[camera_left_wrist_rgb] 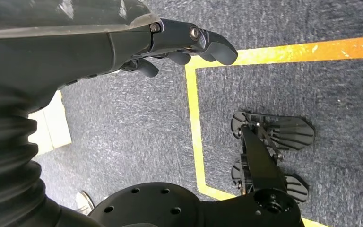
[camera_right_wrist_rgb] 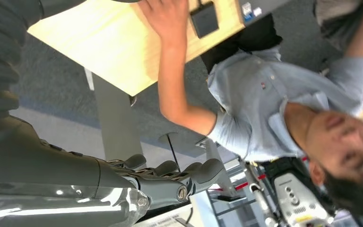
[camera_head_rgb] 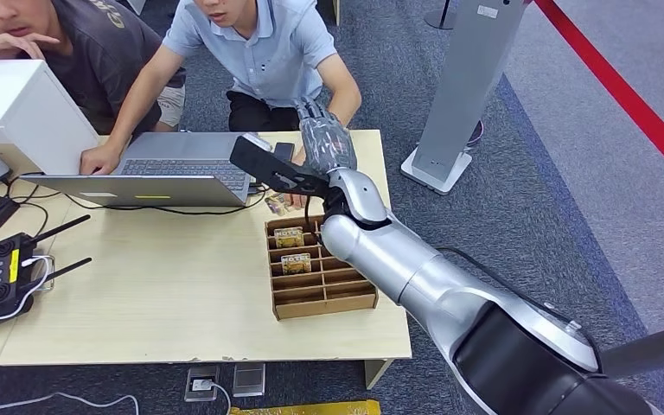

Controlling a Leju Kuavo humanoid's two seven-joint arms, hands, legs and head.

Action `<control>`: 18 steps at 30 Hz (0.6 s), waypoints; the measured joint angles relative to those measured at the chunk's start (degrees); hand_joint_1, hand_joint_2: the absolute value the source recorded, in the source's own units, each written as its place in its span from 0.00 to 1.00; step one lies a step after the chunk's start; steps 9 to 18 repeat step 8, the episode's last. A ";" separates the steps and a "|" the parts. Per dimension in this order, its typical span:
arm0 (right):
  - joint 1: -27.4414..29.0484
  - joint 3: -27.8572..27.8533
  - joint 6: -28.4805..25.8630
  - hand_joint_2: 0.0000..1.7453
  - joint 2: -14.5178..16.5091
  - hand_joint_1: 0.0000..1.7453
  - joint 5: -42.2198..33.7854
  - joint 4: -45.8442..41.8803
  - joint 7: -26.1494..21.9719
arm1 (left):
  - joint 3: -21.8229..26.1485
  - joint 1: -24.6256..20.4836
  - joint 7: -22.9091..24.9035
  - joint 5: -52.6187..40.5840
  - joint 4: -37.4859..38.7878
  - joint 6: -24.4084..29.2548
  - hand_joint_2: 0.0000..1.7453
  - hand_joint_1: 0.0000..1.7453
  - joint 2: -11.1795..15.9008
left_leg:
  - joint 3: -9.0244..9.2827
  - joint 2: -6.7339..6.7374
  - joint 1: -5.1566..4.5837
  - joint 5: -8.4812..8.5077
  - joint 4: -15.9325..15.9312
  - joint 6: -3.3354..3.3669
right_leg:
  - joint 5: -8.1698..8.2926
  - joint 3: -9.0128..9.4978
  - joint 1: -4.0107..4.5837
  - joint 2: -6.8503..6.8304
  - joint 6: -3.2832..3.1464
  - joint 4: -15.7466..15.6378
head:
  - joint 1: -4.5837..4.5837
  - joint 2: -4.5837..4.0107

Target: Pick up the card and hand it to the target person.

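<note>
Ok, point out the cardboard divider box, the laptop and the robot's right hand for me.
cardboard divider box point(camera_head_rgb: 287, 304): head view, on its near front wall.
laptop point(camera_head_rgb: 173, 167): head view, on the keyboard.
right hand point(camera_head_rgb: 327, 143): head view, on the back of the hand, raised over the table's far edge.

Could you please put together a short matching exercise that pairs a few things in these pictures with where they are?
Things:
1. laptop
2. cardboard divider box
3. black remote controller
4. left robot hand

Places:
A. hanging over the carpet with yellow floor lines
B. at the table's left edge
C. under a person's hand at the table's far side
D. near the table's right end, beneath the right arm

Pairs: 1-C, 2-D, 3-B, 4-A
</note>
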 joint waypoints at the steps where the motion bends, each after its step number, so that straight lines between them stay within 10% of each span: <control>1: 0.41 -0.63 -0.46 1.00 -0.76 0.00 -0.23 -2.71 0.92 | 0.00 0.05 0.14 0.24 0.00 0.15 1.00 0.00 -0.02 | 0.01 0.00 0.00 0.00 0.00 0.00 | 0.00 0.00 0.00 0.00 0.00 0.00 | 0.02 0.00; 8: 5.23 -5.68 -2.31 1.00 -6.96 0.00 -0.74 -23.44 4.40 | 0.00 0.31 0.45 1.08 0.00 0.69 1.00 0.00 -0.21 | 0.01 0.00 -0.01 -0.01 0.00 0.01 | 0.00 0.01 -0.01 0.01 0.00 -0.03 | 0.09 0.00; 18: 5.23 -5.68 -2.31 1.00 -6.96 0.00 -0.74 -23.44 4.40 | 0.00 0.31 0.45 1.08 0.00 0.69 1.00 0.00 -0.21 | 0.01 0.00 -0.01 -0.01 0.00 0.01 | 0.00 0.01 -0.01 0.01 0.00 -0.03 | 0.09 0.00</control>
